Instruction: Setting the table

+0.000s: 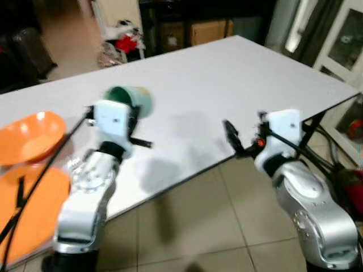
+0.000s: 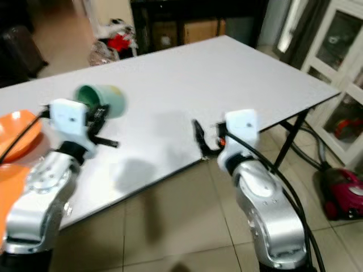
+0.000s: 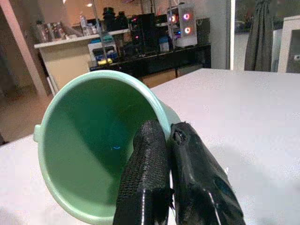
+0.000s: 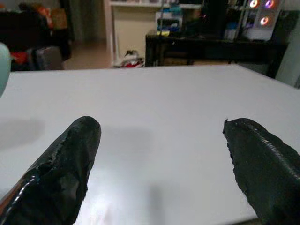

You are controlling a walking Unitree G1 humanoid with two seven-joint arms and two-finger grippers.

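Left eye view is showing, at the far left of the white counter (image 1: 227, 73), an orange bowl (image 1: 34, 136) sitting beside an orange plate (image 1: 34, 209) that is lying at the near edge. Next along, the left gripper (image 3: 171, 154) is holding a green cup (image 1: 131, 100) tipped on its side above the counter, its jaws pinching the cup's rim between them (one finger is inside the cup, the other against its outer wall). Further right, the right gripper (image 4: 159, 168) is hovering at the counter's near edge with its jaws spread wide and nothing between them. Judging by this, the setting is only partly done: bowl and plate are already on the counter, while the cup is not yet set down upright.
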